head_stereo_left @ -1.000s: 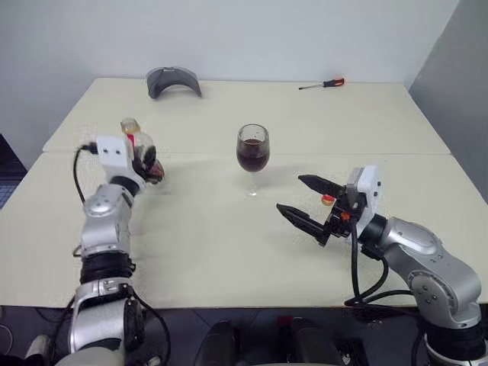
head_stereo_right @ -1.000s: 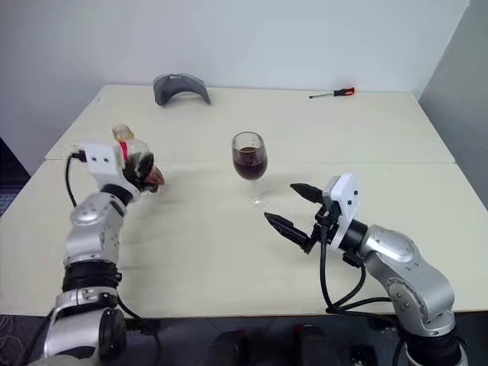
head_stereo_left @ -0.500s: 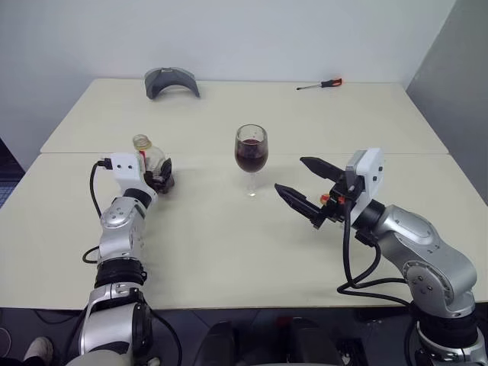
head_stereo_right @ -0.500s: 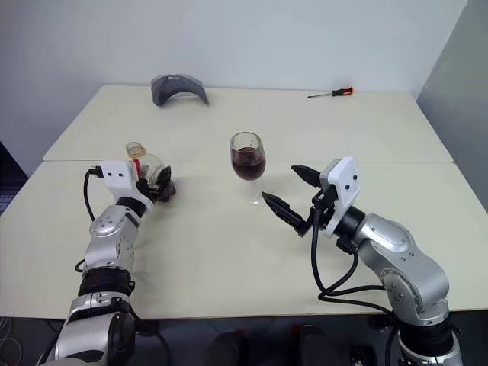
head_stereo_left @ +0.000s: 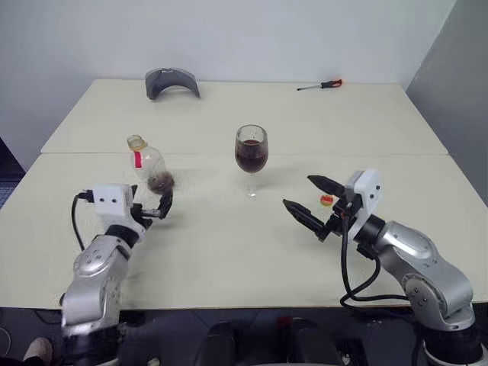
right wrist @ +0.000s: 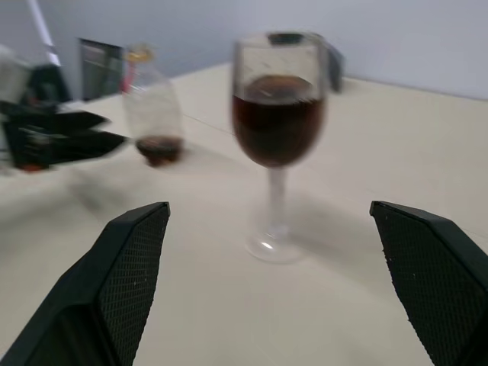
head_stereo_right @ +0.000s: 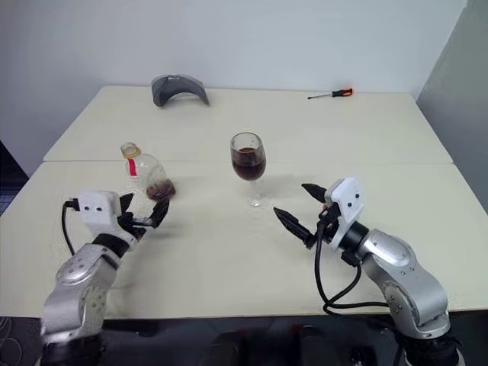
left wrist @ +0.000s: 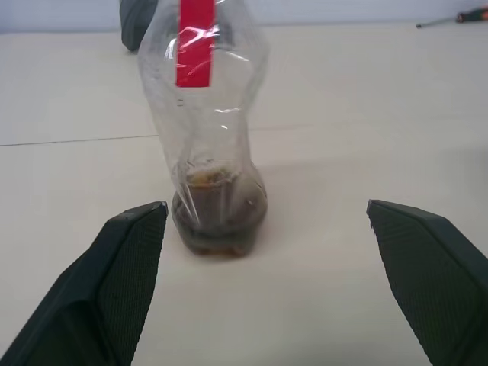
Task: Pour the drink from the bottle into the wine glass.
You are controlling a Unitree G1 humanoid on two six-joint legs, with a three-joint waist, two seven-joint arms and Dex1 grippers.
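Pouring looks done from where the head camera looks down: the wine glass (head_stereo_left: 252,150) stands upright mid-table with dark drink (head_stereo_left: 252,159) filling the lower part of its bowl, and the bottle (head_stereo_left: 151,165) stands upright on the left with only a dark remnant at its base and no cap on its neck. A small yellow cap (head_stereo_left: 326,200) lies beside the right gripper (head_stereo_left: 306,200). The left gripper (head_stereo_left: 157,208) sits just near of the bottle, jaws spread and holding nothing; the right gripper is level, wide and empty, aimed toward the glass.

Left wrist view: both black fingers stand wide apart with the bottle between and beyond them, untouched.

Right wrist view: fingers (right wrist: 114,282) are spread wide, framing the glass, with the bottle farther off.

What seems left, I'd say, is recapping.
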